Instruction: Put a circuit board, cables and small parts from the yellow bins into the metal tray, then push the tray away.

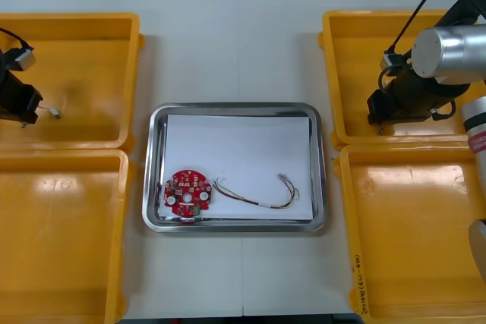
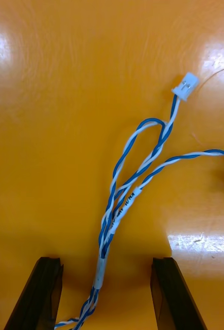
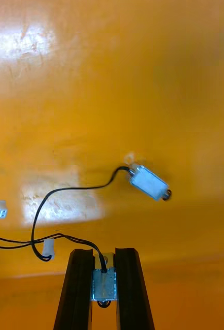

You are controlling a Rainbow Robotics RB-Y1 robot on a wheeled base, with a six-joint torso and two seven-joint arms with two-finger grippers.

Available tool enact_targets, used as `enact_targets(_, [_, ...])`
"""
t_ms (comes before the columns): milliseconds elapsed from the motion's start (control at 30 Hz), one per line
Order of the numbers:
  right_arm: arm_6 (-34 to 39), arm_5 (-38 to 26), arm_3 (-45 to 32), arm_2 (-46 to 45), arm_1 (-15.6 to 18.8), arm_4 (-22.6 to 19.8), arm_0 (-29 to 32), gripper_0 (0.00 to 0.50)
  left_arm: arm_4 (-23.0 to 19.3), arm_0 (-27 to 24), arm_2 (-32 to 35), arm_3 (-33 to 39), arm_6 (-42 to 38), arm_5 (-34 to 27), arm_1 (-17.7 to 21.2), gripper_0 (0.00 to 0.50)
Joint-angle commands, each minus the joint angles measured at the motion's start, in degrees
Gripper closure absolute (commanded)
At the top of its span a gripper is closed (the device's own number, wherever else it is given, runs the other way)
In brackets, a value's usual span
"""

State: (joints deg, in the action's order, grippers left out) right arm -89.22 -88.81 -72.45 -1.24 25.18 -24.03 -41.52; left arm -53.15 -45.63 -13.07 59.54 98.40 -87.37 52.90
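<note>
Two claws point down into the far yellow bins [image 1: 76, 28]: left claw [image 3: 104, 252] grips a small metal part [image 3: 104, 284]; right claw [image 2: 106, 260], open, straddles the blue-and-white cable [image 2: 117, 209]. The circuit board [image 1: 189, 193] lies in the tray [image 1: 237, 107].

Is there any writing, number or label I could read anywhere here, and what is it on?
Nothing reads clearly.
On the twisted blue and white cable between the open right gripper's fingers: dark print, too blurred.
On the near right yellow bin's rim: black handwriting, too small.
On the round red circuit board in the metal tray: markings too small.
</note>
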Motion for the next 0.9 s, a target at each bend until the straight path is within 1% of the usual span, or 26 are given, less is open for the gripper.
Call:
enact_targets(33, [2.12, 0.57, -0.59, 0.89, -0.66, -0.31, 0.65, 0.000, -1.08, -6.14, 3.32, 2.34, -2.60, -6.14, 3.53, 0.500])
enact_targets(100, [2.21, 0.84, -0.59, 0.89, -0.66, -0.40, 0.74, 0.001, -1.17, -7.10, 4.55, 3.48, -3.30, -8.69, 3.97, 0.500])
enact_targets(167, [2.30, 1.10, -0.59, 0.89, -0.66, -0.49, 0.83, 0.025, -1.34, -7.72, 5.69, 4.80, -5.06, -10.62, 4.23, 0.500])
enact_targets(200, [2.30, 1.19, -0.59, 0.89, -0.66, -0.49, 0.83, 0.028, -1.52, -7.81, 6.57, 6.12, -6.46, -11.68, 4.32, 0.500])
enact_targets(300, [2.47, 1.71, -0.59, 0.89, -0.66, -0.49, 1.18, 0.031, -1.78, -7.81, 7.97, 9.72, -9.98, -14.23, 4.76, 0.500])
enact_targets(400, [2.56, 1.89, -0.59, 0.89, -0.66, -0.49, 1.36, 0.029, -2.05, -7.81, 7.97, 13.59, -13.76, -16.78, 5.20, 0.500])
enact_targets(433, [2.56, 1.89, -0.59, 0.89, -0.66, -0.49, 1.44, 0.057, -2.22, -7.81, 7.97, 15.08, -15.25, -17.92, 5.38, 0.500])
enact_targets(467, [2.56, 1.89, -0.59, 0.89, -0.66, -0.40, 1.44, 0.074, -2.22, -7.81, 7.97, 15.96, -16.04, -18.36, 5.46, 0.500])
enact_targets(500, [2.56, 1.89, -0.59, 0.89, -0.66, -0.40, 1.36, 0.125, -2.31, -7.81, 7.97, 17.63, -17.71, -19.68, 5.55, 0.500])
enact_targets(533, [2.56, 1.89, -0.59, 0.89, -0.66, -0.49, 1.44, 0.188, -2.31, -7.81, 7.97, 18.95, -19.03, -20.64, 5.64, 0.500])
enact_targets(567, [2.65, 1.89, -0.59, 0.89, -0.66, -0.49, 1.44, 0.216, -2.31, -7.81, 7.97, 19.65, -19.82, -21.17, 5.64, 0.500])
enact_targets(633, [2.82, 1.89, -0.59, 0.89, -0.66, -0.31, 1.44, 0.335, -2.40, -7.81, 7.89, 22.55, -22.72, -22.63, 5.64, 0.500])
enact_targets(667, [2.91, 1.89, -0.59, 0.89, -0.66, -0.31, 1.44, 0.357, -2.49, -7.81, 7.89, 23.08, -23.43, -22.63, 5.55, 0.500])
enact_targets(700, [3.00, 1.89, -0.50, 0.89, -0.66, -0.40, 1.44, 0.411, -2.75, -7.81, 7.62, 24.66, -25.18, -22.63, 5.46, 0.500])
enact_targets(733, [3.09, 1.89, -0.59, 0.89, -0.66, -0.40, 1.44, 0.429, -2.93, -7.81, 7.45, 25.19, -25.89, -22.63, 5.46, 0.500])
enact_targets(800, [3.26, 1.89, -0.59, 0.89, -0.66, -0.31, 1.44, 0.483, -3.54, -7.89, 6.30, 27.74, -28.52, -22.63, 5.55, 0.500])
enact_targets(833, [3.35, 1.89, -0.59, 0.89, -0.66, -0.31, 1.44, 0.495, -3.72, -7.89, 5.95, 28.35, -29.23, -22.63, 5.46, 0.500])
enact_targets(900, [3.53, 1.80, -0.59, 0.89, -0.66, -0.23, 1.44, 0.500, -4.95, -7.89, 4.63, 30.38, -32.30, -22.63, 5.46, 0.500])
